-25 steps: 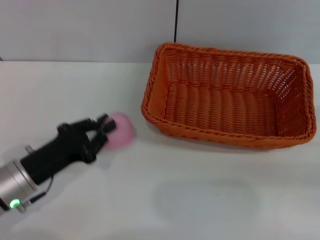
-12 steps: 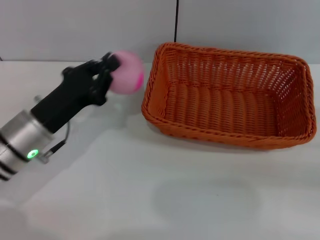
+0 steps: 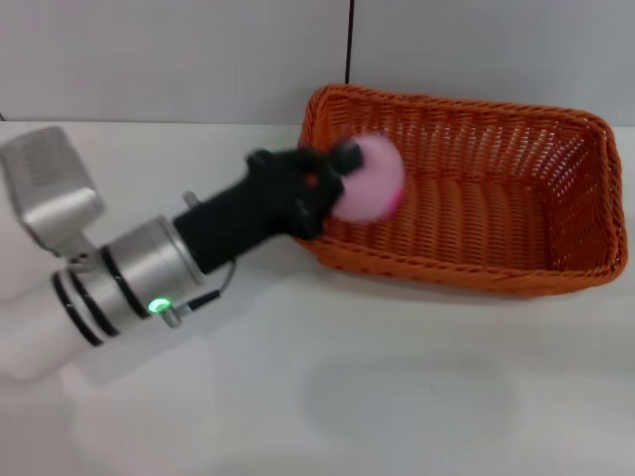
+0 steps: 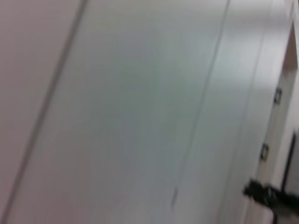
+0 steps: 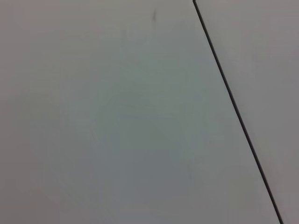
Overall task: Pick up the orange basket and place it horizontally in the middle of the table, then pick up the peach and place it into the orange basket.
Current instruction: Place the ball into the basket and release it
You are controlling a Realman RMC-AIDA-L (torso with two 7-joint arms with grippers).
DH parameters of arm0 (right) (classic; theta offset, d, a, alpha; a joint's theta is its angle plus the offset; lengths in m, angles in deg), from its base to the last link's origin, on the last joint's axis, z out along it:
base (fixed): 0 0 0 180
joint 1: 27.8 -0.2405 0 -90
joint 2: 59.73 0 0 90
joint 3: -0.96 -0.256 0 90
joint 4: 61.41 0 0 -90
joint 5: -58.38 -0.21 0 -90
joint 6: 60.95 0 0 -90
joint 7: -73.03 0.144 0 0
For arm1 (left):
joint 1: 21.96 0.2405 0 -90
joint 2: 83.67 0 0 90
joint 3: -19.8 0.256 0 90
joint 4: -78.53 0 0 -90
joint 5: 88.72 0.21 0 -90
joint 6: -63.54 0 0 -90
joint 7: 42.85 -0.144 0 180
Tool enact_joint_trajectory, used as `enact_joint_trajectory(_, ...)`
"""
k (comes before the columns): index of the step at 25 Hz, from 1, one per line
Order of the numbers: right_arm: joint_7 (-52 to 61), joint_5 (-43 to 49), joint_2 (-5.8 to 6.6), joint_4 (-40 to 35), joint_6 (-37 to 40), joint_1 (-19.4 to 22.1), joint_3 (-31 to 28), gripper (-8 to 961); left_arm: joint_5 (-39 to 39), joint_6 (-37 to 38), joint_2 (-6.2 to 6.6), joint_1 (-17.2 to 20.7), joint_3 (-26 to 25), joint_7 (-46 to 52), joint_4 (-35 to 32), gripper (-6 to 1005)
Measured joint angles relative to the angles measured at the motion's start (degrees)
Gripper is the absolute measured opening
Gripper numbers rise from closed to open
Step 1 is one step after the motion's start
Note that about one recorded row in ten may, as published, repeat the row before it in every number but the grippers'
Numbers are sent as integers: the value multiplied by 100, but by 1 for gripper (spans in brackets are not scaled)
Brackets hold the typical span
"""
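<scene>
Now, from the left of the head view, the left arm reaches in over the white tabletop [image 3: 298,397], its silver wrist with a green light low at the left and its black forearm slanting up and to the right. At its end the left gripper [image 3: 342,178] is closed around the peach [image 3: 369,178], dark fingers [image 3: 345,154] wrapping the fruit's near side. The peach is pale pink with a brighter magenta edge on its lower right, and it is held in the air over the left end of the basket [image 3: 466,268], just past the left rim and above the woven floor; it is not resting on the wicker. The gripper's body crosses that left rim.

Further right, the orange basket lies lengthwise across the tabletop, open side up, with its far rim close to the grey wall behind.

Both wrist views show only pale wall panels with a dark seam; the left wrist view has a small dark fitting at one edge. The right gripper appears in none of the views.
</scene>
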Motion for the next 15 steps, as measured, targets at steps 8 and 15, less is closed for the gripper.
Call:
enact_joint_trajectory(8,-90,-5,-7,8,-30,-77,21,675,535,740,-8,-86,-17,-124,257,47)
enact_joint_trajectory(15,-106,3,-19,6,-18,-99,24,675,553,946,37,-32,-106,-137,173,50)
